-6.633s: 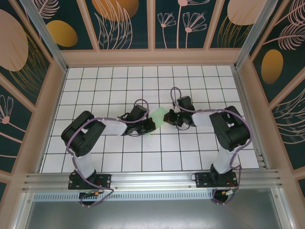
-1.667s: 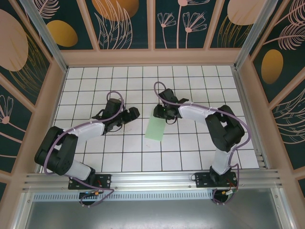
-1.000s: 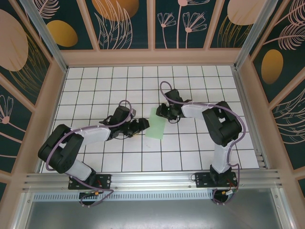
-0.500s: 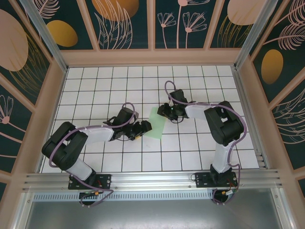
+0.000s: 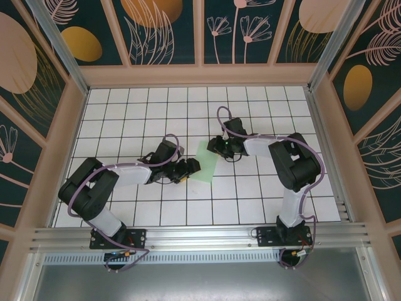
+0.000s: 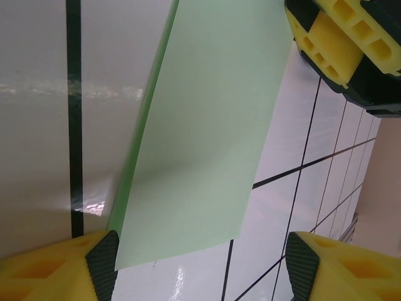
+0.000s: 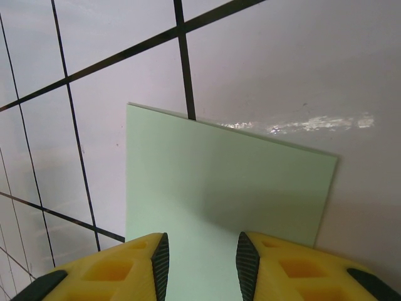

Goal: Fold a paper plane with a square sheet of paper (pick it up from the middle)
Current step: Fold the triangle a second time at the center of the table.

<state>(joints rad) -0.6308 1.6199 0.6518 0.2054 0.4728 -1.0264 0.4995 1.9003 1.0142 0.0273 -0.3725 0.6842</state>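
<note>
We find left fingers [image 6: 56, 273] open astride the paper [image 5: 205, 168], right fingers [image 7: 294, 269] narrowly apart over it; a hasty pinch may drag it, skewing the crease.

Right claw [image 7: 200, 258] hides one edge of the paper [image 7: 219, 188].

White gridded tabletop [image 5: 125, 106]; dark floral wall panels [image 5: 164, 37]; wooden frame [image 5: 200, 75].

Yellow black-edged fingers [image 7: 100, 273], purple cables [image 5: 220, 115]
</note>
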